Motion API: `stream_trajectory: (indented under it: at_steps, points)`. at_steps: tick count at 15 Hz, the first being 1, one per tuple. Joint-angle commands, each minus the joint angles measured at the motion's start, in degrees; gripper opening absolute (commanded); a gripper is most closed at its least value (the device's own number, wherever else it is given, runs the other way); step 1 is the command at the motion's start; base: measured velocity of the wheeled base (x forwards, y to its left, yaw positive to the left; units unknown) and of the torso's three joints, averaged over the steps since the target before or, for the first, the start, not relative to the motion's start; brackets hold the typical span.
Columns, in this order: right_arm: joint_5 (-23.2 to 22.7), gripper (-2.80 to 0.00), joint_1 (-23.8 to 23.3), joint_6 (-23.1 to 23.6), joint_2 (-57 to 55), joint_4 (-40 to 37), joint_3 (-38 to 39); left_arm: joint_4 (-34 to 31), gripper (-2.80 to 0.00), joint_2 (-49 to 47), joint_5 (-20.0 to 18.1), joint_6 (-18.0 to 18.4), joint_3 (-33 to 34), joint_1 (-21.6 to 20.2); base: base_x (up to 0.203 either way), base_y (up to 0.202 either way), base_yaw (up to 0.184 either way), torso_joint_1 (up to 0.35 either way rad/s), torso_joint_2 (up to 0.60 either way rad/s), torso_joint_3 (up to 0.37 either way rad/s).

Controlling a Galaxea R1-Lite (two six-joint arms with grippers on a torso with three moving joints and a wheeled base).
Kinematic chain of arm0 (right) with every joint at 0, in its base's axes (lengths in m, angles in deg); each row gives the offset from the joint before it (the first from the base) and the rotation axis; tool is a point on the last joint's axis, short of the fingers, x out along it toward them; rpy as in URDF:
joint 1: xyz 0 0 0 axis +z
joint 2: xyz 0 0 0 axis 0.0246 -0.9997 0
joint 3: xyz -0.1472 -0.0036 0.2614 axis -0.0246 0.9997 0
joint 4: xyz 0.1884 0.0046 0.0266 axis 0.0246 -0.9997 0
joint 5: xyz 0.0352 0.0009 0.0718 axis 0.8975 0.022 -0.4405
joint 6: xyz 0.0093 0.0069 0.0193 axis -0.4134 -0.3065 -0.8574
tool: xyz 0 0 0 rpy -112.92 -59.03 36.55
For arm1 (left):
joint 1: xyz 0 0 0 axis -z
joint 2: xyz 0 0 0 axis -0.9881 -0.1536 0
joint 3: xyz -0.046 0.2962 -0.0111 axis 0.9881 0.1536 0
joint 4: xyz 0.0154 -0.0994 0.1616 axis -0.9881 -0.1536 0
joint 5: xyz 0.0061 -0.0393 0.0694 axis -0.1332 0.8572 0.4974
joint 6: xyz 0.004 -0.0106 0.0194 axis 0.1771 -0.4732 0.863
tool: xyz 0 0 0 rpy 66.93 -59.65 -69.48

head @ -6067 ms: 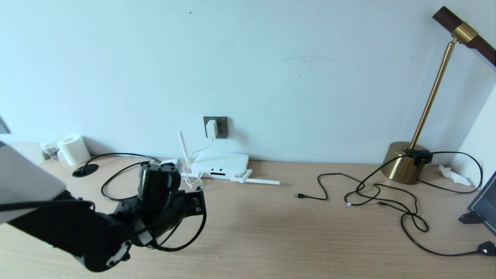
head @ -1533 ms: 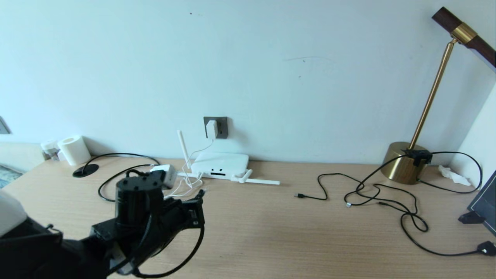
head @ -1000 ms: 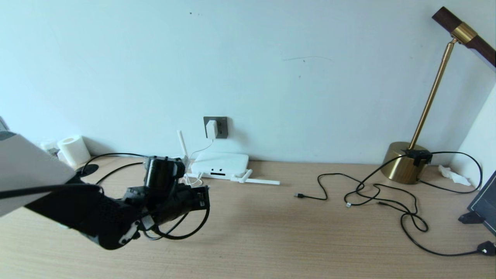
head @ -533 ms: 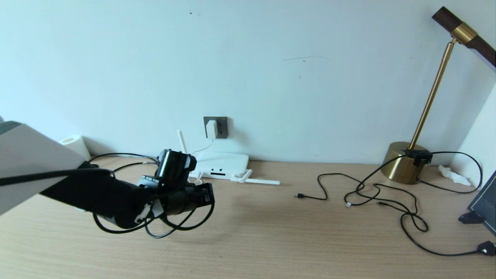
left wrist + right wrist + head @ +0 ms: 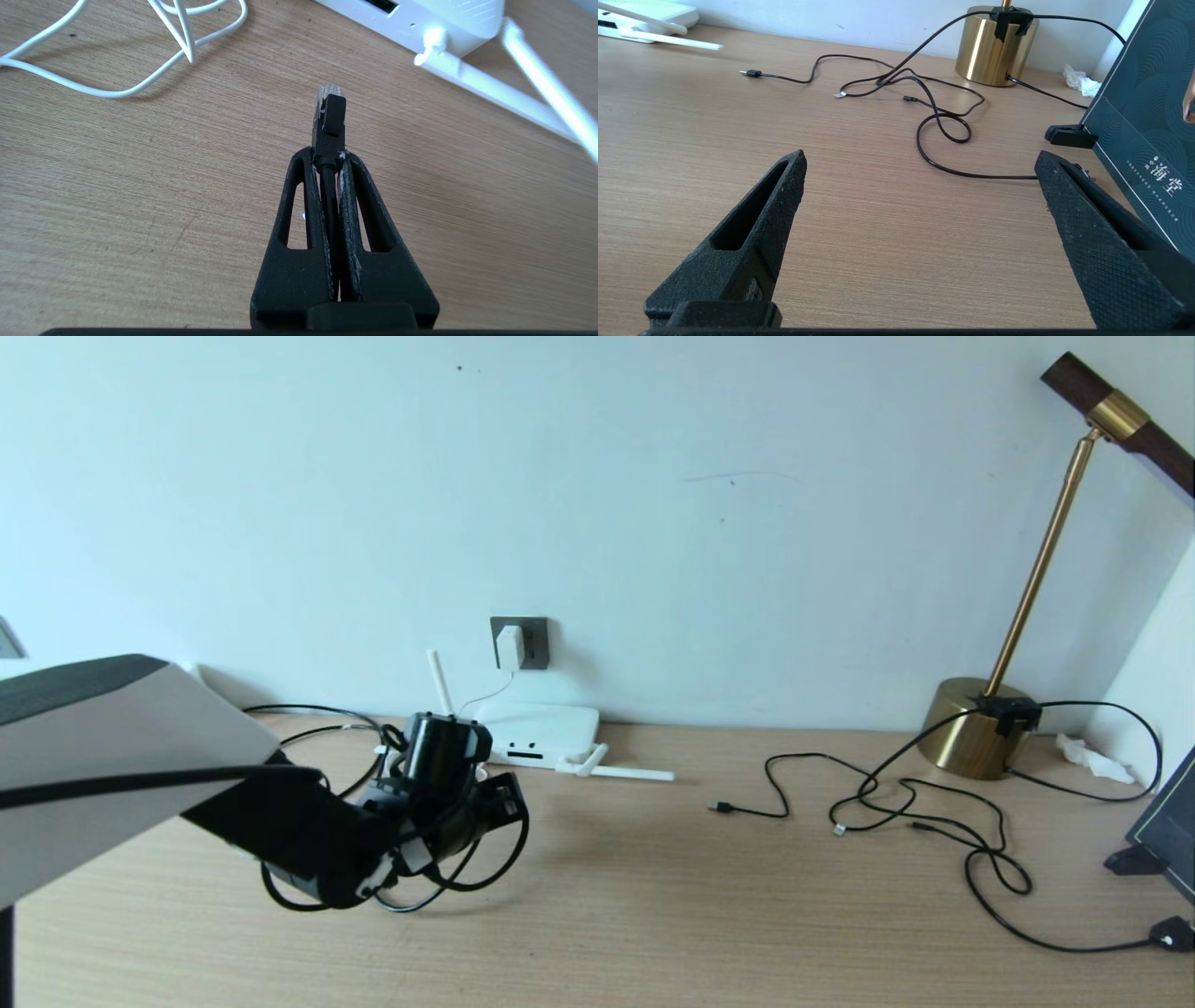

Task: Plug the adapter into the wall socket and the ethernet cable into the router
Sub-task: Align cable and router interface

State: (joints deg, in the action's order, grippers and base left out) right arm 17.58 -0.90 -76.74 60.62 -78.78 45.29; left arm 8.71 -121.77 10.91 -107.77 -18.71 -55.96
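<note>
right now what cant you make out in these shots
- Head view: the left gripper and the ethernet cable plug are hidden behind its own wrist.
- Left wrist view: the router is cut off by the frame edge, so most ports are out of sight.
- Head view: the wall socket holes are too small to tell apart.

The pale wood-grain desk top (image 5: 653, 896) is showing fine brown streaks. The flat white plastic router (image 5: 534, 732) and the small white cube adapter (image 5: 510, 647) are standing out against the dark grey square wall socket (image 5: 532, 642). The glossy black ethernet cable (image 5: 330, 135) is ending in a clear tip between the matte black left gripper (image 5: 328, 161) fingers. The brass-gold lamp base (image 5: 971, 728) is gleaming; thin black cords (image 5: 934, 812) are crossing the wood.
</note>
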Motion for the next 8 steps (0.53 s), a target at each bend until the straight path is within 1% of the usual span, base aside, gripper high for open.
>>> stream_trajectory:
  at_steps: [1, 2, 5, 7, 8]
  points:
    - [0.00, 0.00, 0.02, 0.04, -0.09, 0.02, 0.26, 1.75, -2.80, -3.60, 0.47, 0.27, -0.13, -0.26, 0.000, 0.000, 0.000, 0.000, 0.00, 0.000]
    - [0.00, 0.00, 0.02, 0.04, -0.09, 0.02, 0.18, 3.80, -2.80, -4.66, 0.54, 0.90, -0.35, -0.53, 0.000, 0.000, 0.000, 0.000, 0.00, 0.000]
    - [0.00, 0.00, 0.02, 0.04, -0.09, 0.02, 0.20, 8.68, -2.80, -7.52, 0.53, 1.12, -0.71, -0.69, 0.000, 0.000, 0.000, 0.000, 0.00, 0.000]
    - [0.00, 0.00, 0.02, 0.04, -0.09, 0.02, 0.26, 10.33, -2.80, -8.49, 0.53, 1.21, -0.80, -0.77, 0.000, 0.000, 0.000, 0.000, 0.00, 0.000]
    - [0.00, 0.00, 0.02, 0.04, -0.09, 0.02, 0.18, 10.47, -2.80, -8.46, 0.53, 1.84, -0.80, -0.78, 0.000, 0.000, 0.000, 0.000, 0.00, 0.000]
